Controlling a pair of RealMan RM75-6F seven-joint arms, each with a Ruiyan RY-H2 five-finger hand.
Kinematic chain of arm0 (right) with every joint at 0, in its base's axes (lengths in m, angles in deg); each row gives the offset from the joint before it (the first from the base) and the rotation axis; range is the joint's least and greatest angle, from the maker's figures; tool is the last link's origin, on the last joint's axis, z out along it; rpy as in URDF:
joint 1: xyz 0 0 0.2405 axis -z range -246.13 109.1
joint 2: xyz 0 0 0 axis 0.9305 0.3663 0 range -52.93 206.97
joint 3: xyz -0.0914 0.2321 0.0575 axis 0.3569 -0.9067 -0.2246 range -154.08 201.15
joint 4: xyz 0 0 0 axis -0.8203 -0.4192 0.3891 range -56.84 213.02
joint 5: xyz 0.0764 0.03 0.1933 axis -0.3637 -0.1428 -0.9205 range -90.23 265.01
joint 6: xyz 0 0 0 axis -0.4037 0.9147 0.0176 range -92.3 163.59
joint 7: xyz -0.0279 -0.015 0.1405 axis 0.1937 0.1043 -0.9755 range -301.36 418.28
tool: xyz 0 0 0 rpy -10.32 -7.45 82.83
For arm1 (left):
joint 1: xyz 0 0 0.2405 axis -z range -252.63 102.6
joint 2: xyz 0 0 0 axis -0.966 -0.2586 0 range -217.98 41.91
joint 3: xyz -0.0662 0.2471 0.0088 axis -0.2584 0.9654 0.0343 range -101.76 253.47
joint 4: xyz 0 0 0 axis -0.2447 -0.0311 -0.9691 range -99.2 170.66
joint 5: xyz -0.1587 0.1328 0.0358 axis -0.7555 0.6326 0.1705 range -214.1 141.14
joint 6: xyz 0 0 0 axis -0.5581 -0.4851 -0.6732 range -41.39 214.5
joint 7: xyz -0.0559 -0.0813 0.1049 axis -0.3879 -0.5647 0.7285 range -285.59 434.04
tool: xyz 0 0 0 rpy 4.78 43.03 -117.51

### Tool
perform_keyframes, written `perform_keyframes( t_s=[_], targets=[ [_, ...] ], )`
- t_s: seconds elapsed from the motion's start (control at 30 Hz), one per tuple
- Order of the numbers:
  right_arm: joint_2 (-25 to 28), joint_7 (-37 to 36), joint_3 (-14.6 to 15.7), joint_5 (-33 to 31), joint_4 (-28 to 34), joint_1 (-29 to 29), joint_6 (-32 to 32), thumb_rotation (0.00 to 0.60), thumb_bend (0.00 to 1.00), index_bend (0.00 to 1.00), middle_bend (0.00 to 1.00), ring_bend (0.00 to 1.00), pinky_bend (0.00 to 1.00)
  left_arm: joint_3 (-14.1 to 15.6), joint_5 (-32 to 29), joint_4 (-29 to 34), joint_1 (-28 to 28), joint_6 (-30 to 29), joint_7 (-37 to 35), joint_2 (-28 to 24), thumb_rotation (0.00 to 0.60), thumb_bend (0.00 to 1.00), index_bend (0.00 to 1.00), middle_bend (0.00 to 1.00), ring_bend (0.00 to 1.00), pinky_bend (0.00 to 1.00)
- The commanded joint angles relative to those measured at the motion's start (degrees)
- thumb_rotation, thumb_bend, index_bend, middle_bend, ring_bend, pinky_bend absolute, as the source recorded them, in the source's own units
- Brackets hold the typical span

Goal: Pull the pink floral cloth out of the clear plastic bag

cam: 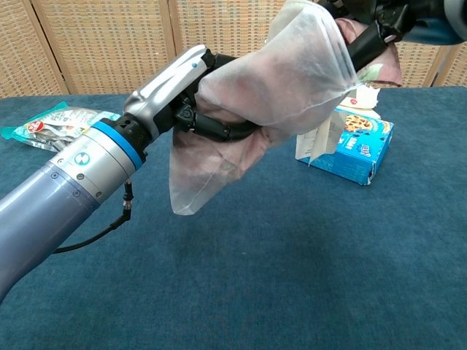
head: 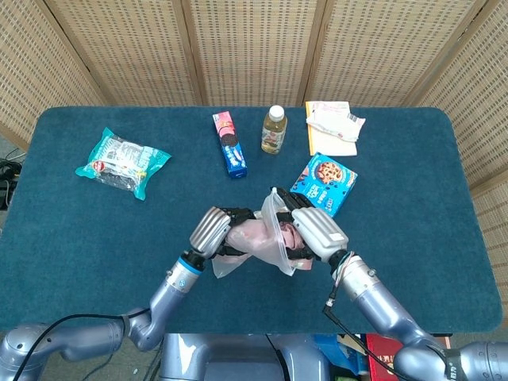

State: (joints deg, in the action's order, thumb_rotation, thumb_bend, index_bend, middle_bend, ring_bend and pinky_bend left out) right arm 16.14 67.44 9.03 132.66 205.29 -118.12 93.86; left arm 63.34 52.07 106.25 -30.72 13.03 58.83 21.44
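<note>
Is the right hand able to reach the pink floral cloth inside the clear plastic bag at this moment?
Probably yes. The left hand holds the clear plastic bag up off the table, and the right hand is at the bag's open mouth, where the pink floral cloth shows. Nothing stands between them.

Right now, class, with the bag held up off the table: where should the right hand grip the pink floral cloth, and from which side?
Probably the bunched cloth edge showing at the open mouth of the clear plastic bag, approached from the robot's right. The left hand grips the bag's closed end, so the mouth faces the right hand and the cloth should pull straight out that way.
</note>
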Motion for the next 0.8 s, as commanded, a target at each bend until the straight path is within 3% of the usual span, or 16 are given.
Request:
perform_keyframes(
  t_s=[0.03,0.63,0.73,0.8],
  targets=[
    [-0.58,0.17,0.28,0.53,0.14,0.25,0.35,0.6,0.89,0.71,0.0,0.0,0.0,0.08,-0.15,0.04,-0.17,0.0,-0.02,-0.22,0.6,0.41,0.59,0.58,0.6,0.68],
    [-5.99,0.85,4.25,1.85,-3.16,0.84,-2.06,0.6,0.89,0.71,0.0,0.0,0.0,5.26,-2.0,6.21,-4.1,3.32,6.56,-8.43,0.6,0.41,0.59,0.51,0.55,0.68],
    [-7.79,0.65,5.22,1.81,-4.93,1.07,-2.6,0.6,0.89,0.71,0.0,0.0,0.0,6.12,-3.12,7.27,-4.97,4.16,8.7,-9.13,0.6,0.41,0.57,0.45,0.48,0.66],
    [-9.11,0.32,5.9,1.9,-6.34,1.34,-2.99,0.6,0.89,0.71,0.0,0.0,0.0,6.67,-3.83,7.54,-5.57,4.63,9.52,-9.29,0.6,0.41,0.49,0.33,0.35,0.54]
  ],
)
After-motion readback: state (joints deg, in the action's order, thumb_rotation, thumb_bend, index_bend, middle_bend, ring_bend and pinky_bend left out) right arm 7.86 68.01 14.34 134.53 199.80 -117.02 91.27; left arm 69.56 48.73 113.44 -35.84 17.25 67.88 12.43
